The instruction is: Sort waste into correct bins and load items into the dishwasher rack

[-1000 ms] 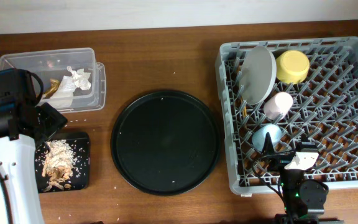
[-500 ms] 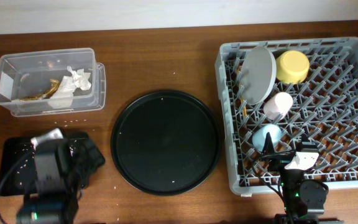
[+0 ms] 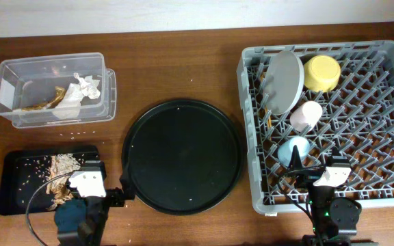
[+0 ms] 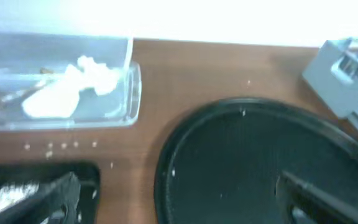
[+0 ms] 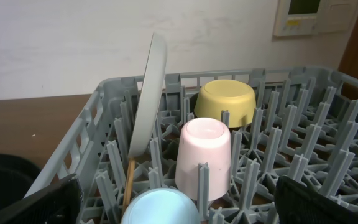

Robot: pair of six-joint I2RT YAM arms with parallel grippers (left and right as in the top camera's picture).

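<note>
The clear tub (image 3: 19,75) holds the white napkin (image 3: 84,85) and the brownish-yellow scrap (image 3: 46,101); the left wrist view also shows the tub (image 4: 114,112) and napkin (image 4: 67,87). The shallow black tray (image 3: 19,184) holds tan crumbs (image 3: 63,167). My left gripper (image 3: 86,183) is open and empty at the table's front, between this tray and the round tray; it shows open in the wrist view (image 4: 179,199). The grey rack (image 3: 252,61) holds the plate (image 3: 284,82), yellow bowl (image 3: 321,72), pink cup (image 3: 306,114), blue cup (image 3: 294,147) and chopsticks (image 5: 129,180). My right gripper (image 3: 323,167) is open and empty over the rack's front edge.
A large round black tray (image 3: 181,156) with a few white specks lies between the bins and the rack. Small crumbs dot the wooden table (image 3: 74,130) below the tub. In the right wrist view the plate (image 5: 148,99) stands on edge beside the bowl (image 5: 225,102).
My left arm has drawn back from over the shallow black tray to the table's front edge, uncovering the crumbs in the tray. The right arm has not moved.
</note>
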